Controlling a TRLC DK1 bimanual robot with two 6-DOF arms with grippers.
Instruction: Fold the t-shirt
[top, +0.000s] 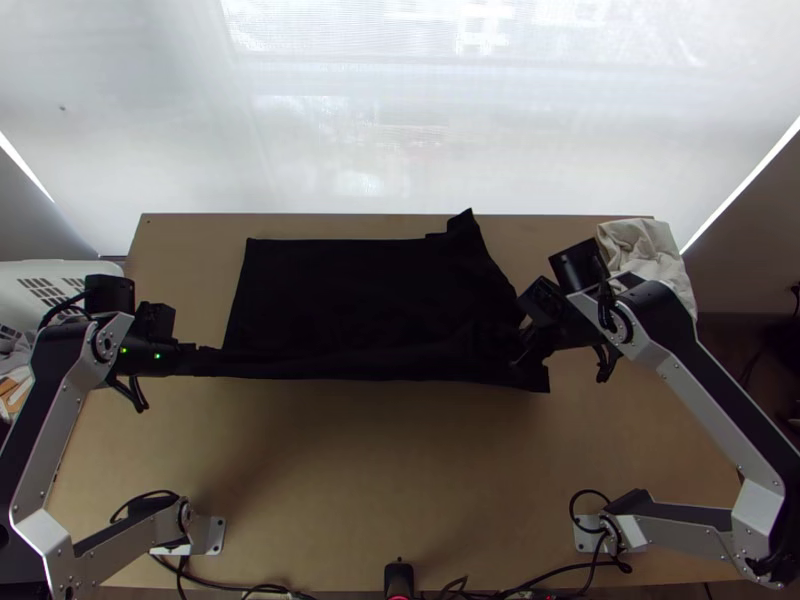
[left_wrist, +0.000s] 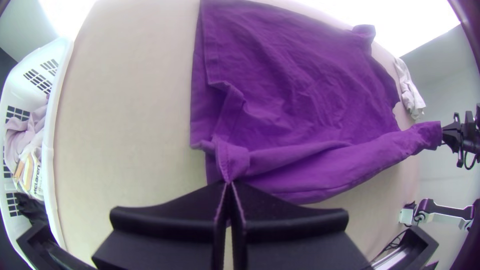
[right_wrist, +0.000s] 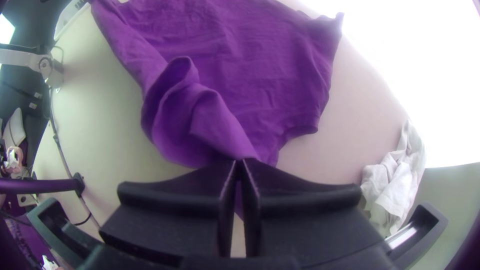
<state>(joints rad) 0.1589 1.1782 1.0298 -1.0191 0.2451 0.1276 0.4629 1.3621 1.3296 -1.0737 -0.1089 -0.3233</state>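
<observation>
The left gripper (top: 203, 358) has its jaws pressed together on a corner of the t-shirt (top: 340, 290), and the right gripper (top: 520, 360) has its jaws closed on the same near side, toward the sleeve end. Between them that side hangs as a loose, gathered strip, looping beside the right jaws. The rest of the shirt lies spread on the tabletop (top: 350, 460), lightly wrinkled, with a sleeve poking out at the far right and a turned-over flap along the left hem.

A bunched pale cloth (top: 650, 255) sits at the far right corner, well apart from the shirt; the right arm (top: 700, 390) passes over part of it. The left arm (top: 60, 400) stands in front of a white basket (top: 75, 268) beside the left edge, which holds clothing and a printed item (left_wrist: 30, 175). Cables (top: 570, 573) run along the near edge, by a small black device (top: 398, 580). A pale blind (top: 450, 120) fills the space beyond the far edge.

From above, the right gripper's tips blend into the dark fabric, and the shirt's inner layers are hard to tell apart. The basket is cut off at the top view's edge.
</observation>
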